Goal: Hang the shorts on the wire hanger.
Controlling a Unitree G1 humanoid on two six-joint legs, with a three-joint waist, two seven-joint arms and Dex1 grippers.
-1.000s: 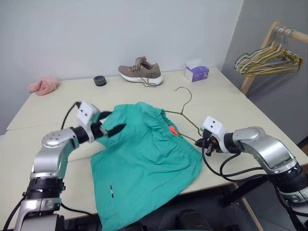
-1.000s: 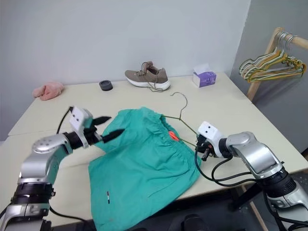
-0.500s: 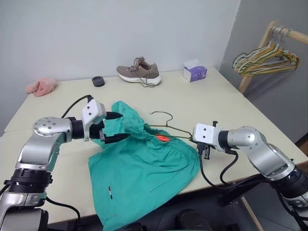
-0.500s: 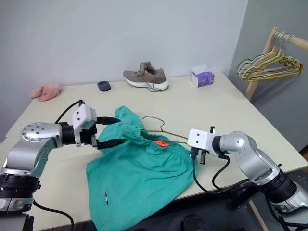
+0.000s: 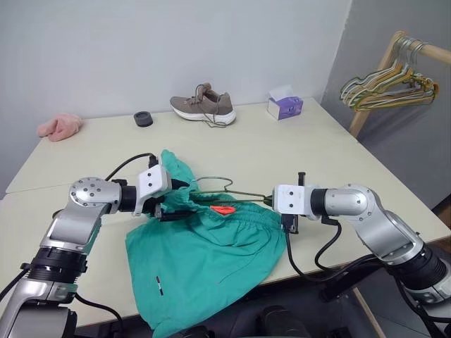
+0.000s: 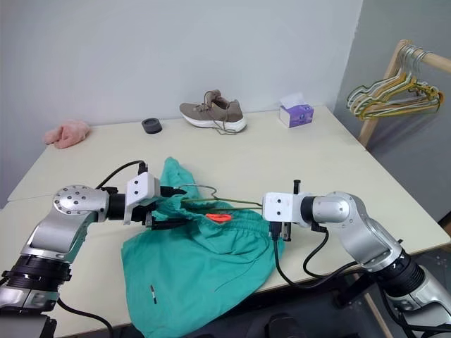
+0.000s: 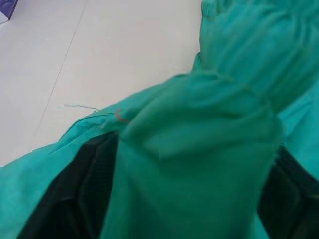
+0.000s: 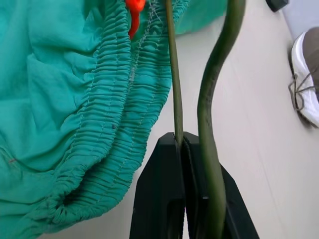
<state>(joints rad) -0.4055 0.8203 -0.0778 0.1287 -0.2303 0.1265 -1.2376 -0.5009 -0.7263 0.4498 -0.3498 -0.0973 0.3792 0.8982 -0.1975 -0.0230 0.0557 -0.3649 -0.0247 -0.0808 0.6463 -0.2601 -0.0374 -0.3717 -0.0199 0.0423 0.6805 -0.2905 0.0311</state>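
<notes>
The teal shorts (image 5: 204,246) lie bunched on the table, hem hanging over the near edge, with an orange tag (image 5: 224,209) showing at the waistband. My left gripper (image 5: 171,204) is closing on the gathered waistband; in the left wrist view the fabric (image 7: 199,149) fills the gap between the black fingers (image 7: 82,194). My right gripper (image 5: 270,199) is shut on the thin wire hanger (image 5: 239,191). It holds the hanger about level above the waistband, hook toward the left gripper. The wire (image 8: 174,89) runs out from between the shut fingers beside the waistband (image 8: 114,99).
At the back of the table (image 5: 317,155) sit a brown shoe (image 5: 205,105), a purple tissue box (image 5: 285,107), a small black round thing (image 5: 143,118) and a pink cloth (image 5: 59,126). A wooden rack with several hangers (image 5: 384,88) stands at the right.
My left gripper has moved onto the waistband and is closing on it. My right gripper has carried the hanger left and rolled it, so its hook now lies over the shorts.
</notes>
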